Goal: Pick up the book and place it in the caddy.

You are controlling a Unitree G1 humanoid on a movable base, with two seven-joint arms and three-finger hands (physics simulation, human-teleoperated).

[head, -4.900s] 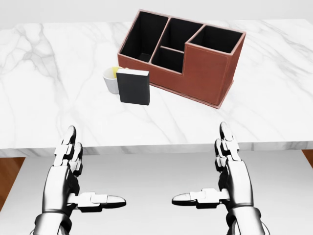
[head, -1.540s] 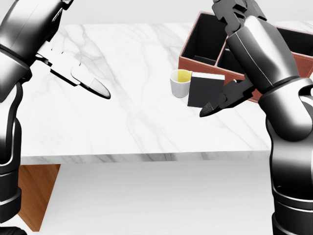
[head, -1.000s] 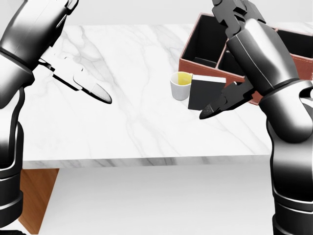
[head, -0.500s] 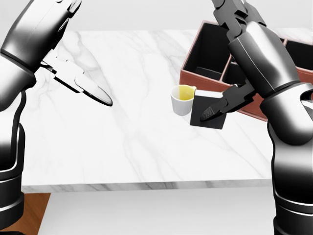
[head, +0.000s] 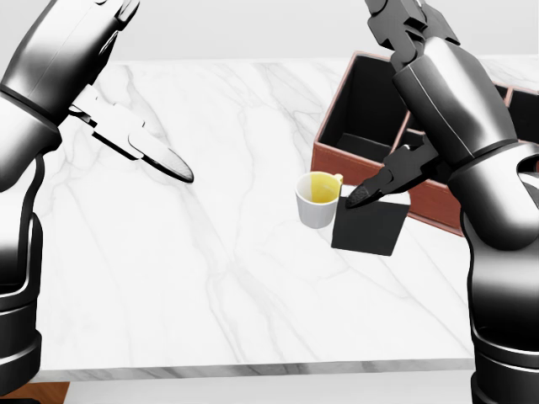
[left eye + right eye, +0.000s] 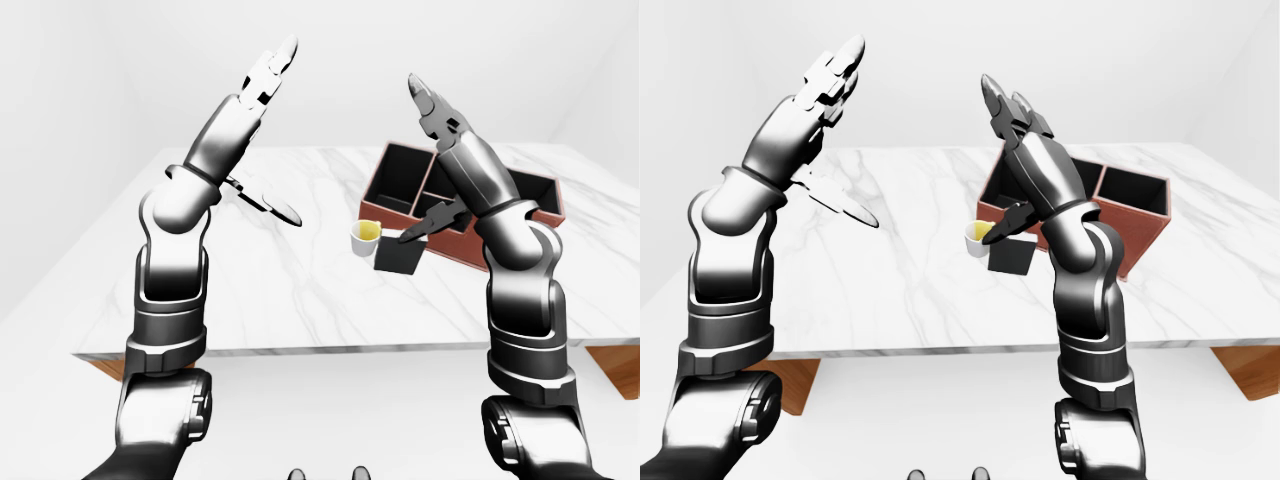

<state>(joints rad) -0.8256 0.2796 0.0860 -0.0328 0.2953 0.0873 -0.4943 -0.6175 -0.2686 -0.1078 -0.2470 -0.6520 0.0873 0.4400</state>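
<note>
Your book (image 5: pixel 368 224) stands upright on the marble tabletop (image 5: pixel 210 278), dark cover toward the cam, white page edge along its top. It sits just beside the white cup (image 5: pixel 317 199) w/ yellow inside, which is on its left in the head view. Directly above and right of it in that view is the brown caddy (image 5: pixel 337 156), its dark compartments open upward; can't tell if book and caddy wall touch.

Your right hand (image 6: pixel 436 150) is raised well above the tabletop, fingers (image 6: pixel 420 92) spread and pointing up, holding nothing. Its thumb tip (image 5: pixel 360 196) overlaps the book's top edge in the head view, but contact can't be confirmed; the other fingers are nowhere near the book.

Your left hand (image 6: pixel 262 120) is also up high and open, fingers (image 6: pixel 277 62) extended upward, thumb (image 5: pixel 164 160) angled down over bare marble, well apart from book, cup and caddy. Nothing in it.

Both forearms rise steeply from the bottom of the eye views, book between them but closer to the right arm.
</note>
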